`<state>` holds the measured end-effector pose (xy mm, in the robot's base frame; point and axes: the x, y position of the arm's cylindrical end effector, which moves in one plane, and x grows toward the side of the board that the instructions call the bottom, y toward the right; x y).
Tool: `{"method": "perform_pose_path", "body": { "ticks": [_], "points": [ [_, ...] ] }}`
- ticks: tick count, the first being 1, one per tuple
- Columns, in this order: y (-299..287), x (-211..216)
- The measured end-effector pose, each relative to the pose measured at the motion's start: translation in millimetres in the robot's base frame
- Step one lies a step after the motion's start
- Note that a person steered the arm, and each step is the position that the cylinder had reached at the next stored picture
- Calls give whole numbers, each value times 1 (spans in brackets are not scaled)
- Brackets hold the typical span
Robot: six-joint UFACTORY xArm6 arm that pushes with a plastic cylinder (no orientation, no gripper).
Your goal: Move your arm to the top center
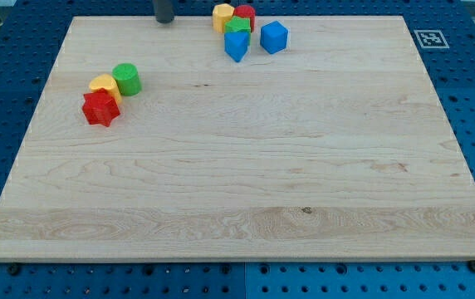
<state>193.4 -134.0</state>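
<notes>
My tip (164, 22) shows at the view's top edge, left of centre, at the board's far edge. It stands left of a cluster of blocks and touches none. That cluster holds a yellow block (222, 17), a red block (245, 15), a green block (238, 26), a blue block (236, 45) and a blue cube (274, 37). A second cluster at the view's left holds a green cylinder (126, 79), a yellow block (104, 85) and a red star-like block (100, 108).
The wooden board (237, 183) lies on a blue perforated table. A black and white marker tag (427, 38) sits beside the board's top right corner.
</notes>
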Motion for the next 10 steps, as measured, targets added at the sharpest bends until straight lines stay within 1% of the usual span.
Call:
{"method": "perform_pose_path", "body": {
  "ticks": [1, 3, 5, 8, 10],
  "points": [
    [10, 0],
    [11, -1],
    [53, 0],
    [56, -2],
    [81, -2]
  ]
}}
